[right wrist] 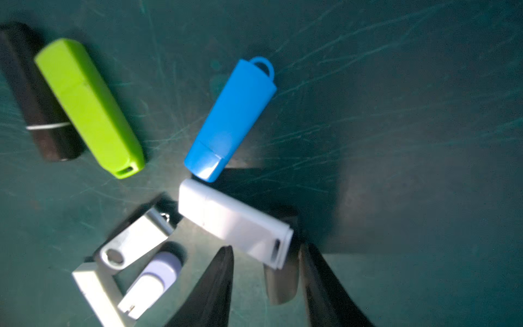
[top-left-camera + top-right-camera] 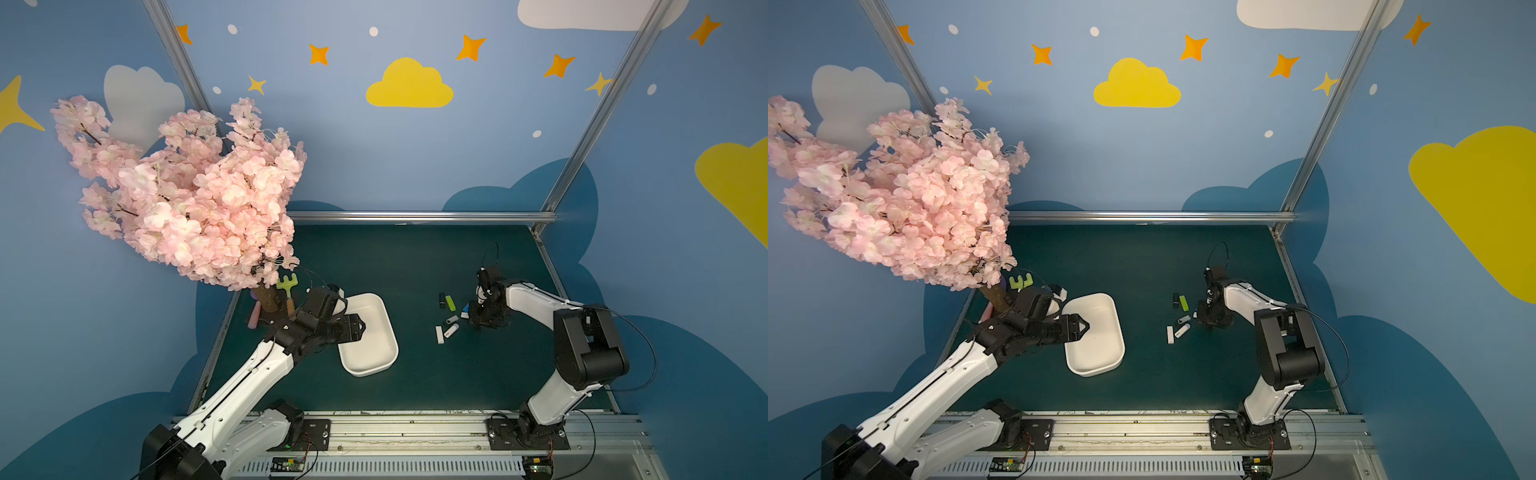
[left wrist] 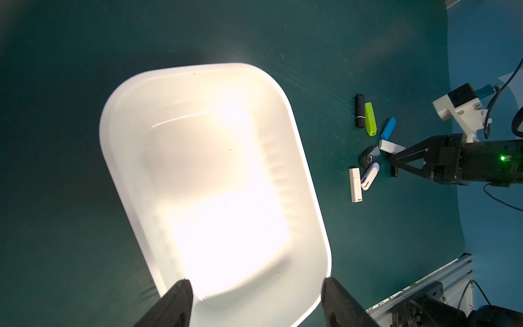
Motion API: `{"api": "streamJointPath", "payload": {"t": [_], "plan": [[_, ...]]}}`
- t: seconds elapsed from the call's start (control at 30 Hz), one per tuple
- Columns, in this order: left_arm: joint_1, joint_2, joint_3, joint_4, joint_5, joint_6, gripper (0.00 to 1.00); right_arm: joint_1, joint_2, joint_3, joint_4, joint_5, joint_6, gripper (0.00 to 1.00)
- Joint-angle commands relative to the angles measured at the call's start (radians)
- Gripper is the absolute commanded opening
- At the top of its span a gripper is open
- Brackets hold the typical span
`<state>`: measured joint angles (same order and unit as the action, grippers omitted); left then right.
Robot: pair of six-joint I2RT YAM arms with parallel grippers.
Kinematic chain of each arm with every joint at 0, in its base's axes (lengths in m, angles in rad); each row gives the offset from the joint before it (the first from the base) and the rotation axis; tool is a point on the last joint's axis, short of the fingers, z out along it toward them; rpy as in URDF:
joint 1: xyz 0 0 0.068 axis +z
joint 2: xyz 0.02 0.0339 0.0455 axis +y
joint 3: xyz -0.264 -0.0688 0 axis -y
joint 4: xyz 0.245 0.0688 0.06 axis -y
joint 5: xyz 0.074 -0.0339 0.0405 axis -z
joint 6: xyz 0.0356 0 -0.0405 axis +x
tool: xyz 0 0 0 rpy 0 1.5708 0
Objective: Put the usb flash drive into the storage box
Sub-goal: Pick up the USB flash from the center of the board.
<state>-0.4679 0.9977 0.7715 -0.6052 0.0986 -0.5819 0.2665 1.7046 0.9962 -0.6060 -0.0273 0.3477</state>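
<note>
so the right gripper (image 1: 266, 246) straddles the flat white plastic flash drive (image 1: 232, 220), grip unclear tbh; left gripper (image 3: 256, 279) gapes over the shallow white plastic storage box (image 3: 104, 136).

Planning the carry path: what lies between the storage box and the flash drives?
Only bare green mat separates the storage box from the flash drives, clearest in the left wrist view.

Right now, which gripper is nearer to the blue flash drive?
Right. The right gripper has its fingers astride the white drive lying next to the blue flash drive. The left gripper hangs open over the storage box, far from it.
</note>
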Motion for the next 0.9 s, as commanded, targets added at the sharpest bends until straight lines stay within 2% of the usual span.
{"api": "streamJointPath", "payload": {"t": [0.0, 0.6, 0.87], "plan": [[-0.005, 0.0, 0.023, -0.024, -0.016, 0.018, 0.75, 0.008, 0.031, 0.02, -0.042, 0.036, -0.015, 0.42], [-0.012, 0.012, 0.031, -0.027, -0.012, 0.019, 0.75, 0.014, 0.031, 0.018, -0.063, 0.042, -0.021, 0.24], [-0.02, 0.018, 0.025, -0.028, -0.017, 0.015, 0.76, 0.001, -0.071, -0.012, -0.072, 0.056, -0.012, 0.22]]}}
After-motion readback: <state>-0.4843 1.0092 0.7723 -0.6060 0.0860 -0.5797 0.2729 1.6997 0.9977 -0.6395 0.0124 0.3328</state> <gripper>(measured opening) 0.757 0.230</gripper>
